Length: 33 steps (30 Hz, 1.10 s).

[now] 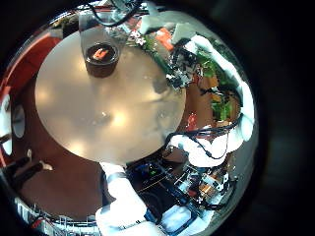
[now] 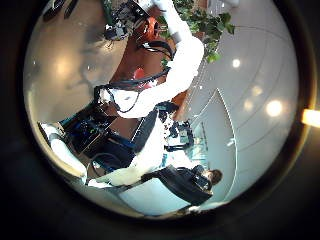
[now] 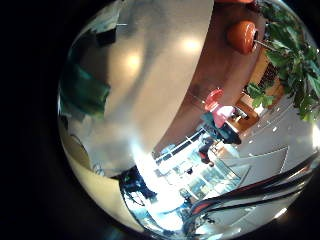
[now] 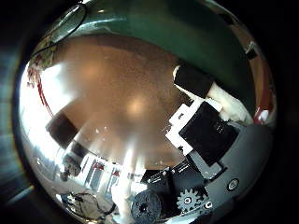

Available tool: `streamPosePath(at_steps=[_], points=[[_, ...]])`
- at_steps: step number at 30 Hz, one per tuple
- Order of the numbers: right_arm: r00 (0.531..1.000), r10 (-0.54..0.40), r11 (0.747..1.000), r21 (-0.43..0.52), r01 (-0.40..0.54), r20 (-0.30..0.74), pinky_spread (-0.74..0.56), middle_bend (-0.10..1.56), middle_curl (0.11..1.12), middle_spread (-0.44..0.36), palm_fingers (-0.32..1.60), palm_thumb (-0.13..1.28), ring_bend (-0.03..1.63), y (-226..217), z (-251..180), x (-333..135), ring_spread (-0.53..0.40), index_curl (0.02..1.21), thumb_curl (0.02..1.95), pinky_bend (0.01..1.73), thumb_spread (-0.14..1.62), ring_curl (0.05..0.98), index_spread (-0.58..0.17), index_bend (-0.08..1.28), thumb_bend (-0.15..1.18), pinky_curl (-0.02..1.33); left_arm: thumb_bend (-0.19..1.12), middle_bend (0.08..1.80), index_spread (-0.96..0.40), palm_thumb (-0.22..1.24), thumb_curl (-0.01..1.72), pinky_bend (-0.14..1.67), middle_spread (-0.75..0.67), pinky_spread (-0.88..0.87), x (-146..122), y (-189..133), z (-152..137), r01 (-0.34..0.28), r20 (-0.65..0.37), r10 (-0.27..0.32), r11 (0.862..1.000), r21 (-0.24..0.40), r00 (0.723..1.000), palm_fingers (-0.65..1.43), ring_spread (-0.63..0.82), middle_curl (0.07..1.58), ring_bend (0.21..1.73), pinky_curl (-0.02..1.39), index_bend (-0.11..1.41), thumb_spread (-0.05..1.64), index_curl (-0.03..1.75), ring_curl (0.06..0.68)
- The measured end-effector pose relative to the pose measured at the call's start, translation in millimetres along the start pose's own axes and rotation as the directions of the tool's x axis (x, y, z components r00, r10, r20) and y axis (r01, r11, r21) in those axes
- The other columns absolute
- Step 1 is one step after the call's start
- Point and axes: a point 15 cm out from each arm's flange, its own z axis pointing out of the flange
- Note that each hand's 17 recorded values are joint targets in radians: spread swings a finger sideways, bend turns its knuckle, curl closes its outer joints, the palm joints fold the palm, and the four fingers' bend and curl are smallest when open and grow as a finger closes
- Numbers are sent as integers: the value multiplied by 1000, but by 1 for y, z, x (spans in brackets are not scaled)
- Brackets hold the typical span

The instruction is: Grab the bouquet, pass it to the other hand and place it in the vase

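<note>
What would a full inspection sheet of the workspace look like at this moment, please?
surface: round table, bare apart from the vase
job's things: vase upright on the table; bouquet seems to sit among the right hand's fingers
clutter: nothing seen
hands: left hand beside the table's edge, grip unclear; right hand over the table, fingers unclear
cables: nothing seen across the tabletop
surroundings: leafy plants; ceiling lights

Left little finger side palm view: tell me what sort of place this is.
Probably an indoor robot workroom: a round table with a vase on it, a robot arm, and ceiling lights overhead.
</note>
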Motion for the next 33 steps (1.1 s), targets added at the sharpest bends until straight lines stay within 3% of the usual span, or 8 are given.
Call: streamPosePath(at_steps=[6,11,16,20,28,33], points=[[1000,-5,1000,0,5,-7,-558,792,794,-377,1113,968,1199,-4,5,-5,-334,671,594,1147,913,532,-507,357,-17,528,-17,207,89,226,286,178,350,481,-1,0,-1,2,1,-2,1000,2,1000,219,536,374,469,244,188,1202,399,185],[1000,-1,998,60,1,-4,-422,906,890,-376,1184,975,1254,-15,-3,-5,-290,866,610,1247,901,582,-548,590,-18,591,-17,207,89,226,286,178,350,481,0,0,-1,4,-3,-4,1000,3,1000,219,536,374,469,244,188,1202,399,184],[999,8,980,199,-15,35,-339,1032,957,-346,1175,1037,1313,-28,-30,-3,-264,984,644,1314,906,627,-536,752,7,638,-17,207,89,226,286,178,350,481,-1,0,-1,4,0,-4,1000,3,1000,219,536,374,470,244,188,1202,399,184],[999,11,971,237,-23,51,-277,1140,989,-305,1150,1109,1343,-23,-42,4,-247,1056,709,1346,944,665,-504,859,48,677,-17,207,89,226,286,178,350,481,1,1,-2,-2,3,2,1000,5,1000,219,536,374,470,244,188,1202,399,184],[994,12,940,337,-48,111,-218,1227,988,-239,1112,1174,1379,-8,-70,29,-225,1112,817,1374,961,714,-456,934,91,732,-17,207,89,226,286,178,350,481,1,4,-6,-5,-5,5,1000,14,1000,219,536,374,470,244,188,1202,399,184],[976,-59,922,387,-27,209,-191,1265,972,-204,1106,1169,1391,11,-99,38,-215,1131,893,1368,953,736,-422,952,92,766,-17,207,89,226,286,178,350,481,3,5,-6,-8,-4,8,1000,18,1000,219,536,374,470,244,188,1202,399,184]])
